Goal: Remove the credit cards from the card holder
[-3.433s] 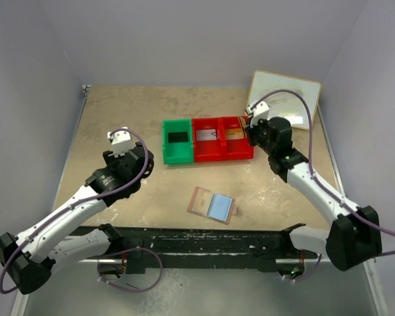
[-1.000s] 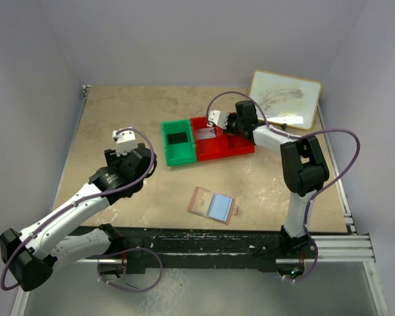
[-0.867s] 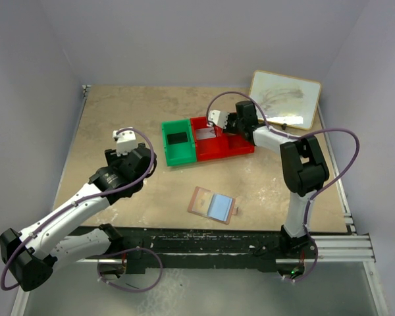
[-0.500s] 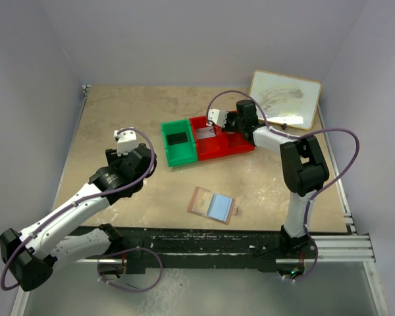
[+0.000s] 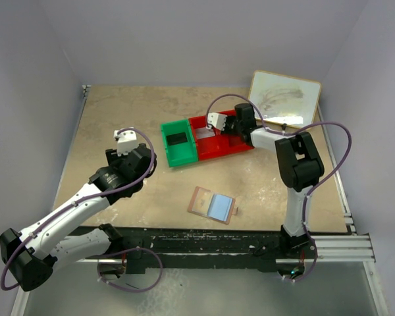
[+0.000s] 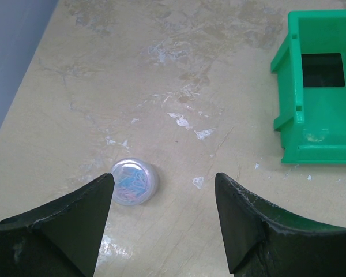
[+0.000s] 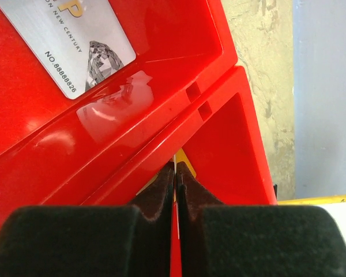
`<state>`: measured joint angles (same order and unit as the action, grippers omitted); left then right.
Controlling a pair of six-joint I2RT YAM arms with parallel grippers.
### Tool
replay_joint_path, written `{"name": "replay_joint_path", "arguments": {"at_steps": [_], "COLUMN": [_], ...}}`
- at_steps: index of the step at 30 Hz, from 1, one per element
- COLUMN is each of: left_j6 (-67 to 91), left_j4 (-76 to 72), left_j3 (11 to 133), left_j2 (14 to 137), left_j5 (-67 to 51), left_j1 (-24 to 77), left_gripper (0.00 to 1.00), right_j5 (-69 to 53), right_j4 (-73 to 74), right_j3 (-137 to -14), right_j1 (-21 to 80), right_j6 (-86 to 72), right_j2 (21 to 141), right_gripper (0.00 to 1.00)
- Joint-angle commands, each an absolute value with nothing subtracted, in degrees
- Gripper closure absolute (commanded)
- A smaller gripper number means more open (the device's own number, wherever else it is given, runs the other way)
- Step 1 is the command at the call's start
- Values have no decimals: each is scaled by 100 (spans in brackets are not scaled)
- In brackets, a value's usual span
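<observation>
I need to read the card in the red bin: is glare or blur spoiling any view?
Right wrist: a whitish reflection on the red bin's inner side wall just below the grey card, whose print is sharp; the fingers blur near the lens. Left wrist: sharp, faint sheen on the table. Top external: even light, soft shadows.

The right hand has its two dark fingers pressed together with only a hairline between them, tips over the dividing wall of two red bins. A sliver of a gold-yellow card shows at the fingertips, just right of the divider; whether it is pinched cannot be told. A white-grey card, printed "NO 88888826", lies flat in the left bin. Beyond the bins, bare tabletop meets a blue-grey wall.
</observation>
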<state>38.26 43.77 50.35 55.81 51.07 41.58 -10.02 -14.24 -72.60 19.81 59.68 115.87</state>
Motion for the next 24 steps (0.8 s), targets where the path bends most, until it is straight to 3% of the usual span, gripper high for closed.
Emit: {"name": "replay_joint_path", "arguments": {"at_steps": [1, 9, 12, 24], "left_j6": [3713, 3691, 3691, 3674], "left_j4": [4192, 4186, 4181, 4175], "left_j3": [5213, 5210, 5201, 5205], "left_j2": [5512, 5502, 5498, 5555], "left_j5": [5107, 5079, 5084, 5045], "left_j1": [4130, 4131, 4123, 4131], "left_gripper": [32, 32, 32, 32], "right_j5": [-1039, -1273, -1437, -1680], "right_j4": [-1746, -1652, -1304, -911], "right_j3": [-7174, -7135, -7267, -7334], "right_j1": [1969, 1906, 1845, 1698], "right_j6": [6159, 6120, 6085, 5834], "right_j2": [11523, 11517, 11537, 11345], "right_gripper": [95, 90, 74, 68]}}
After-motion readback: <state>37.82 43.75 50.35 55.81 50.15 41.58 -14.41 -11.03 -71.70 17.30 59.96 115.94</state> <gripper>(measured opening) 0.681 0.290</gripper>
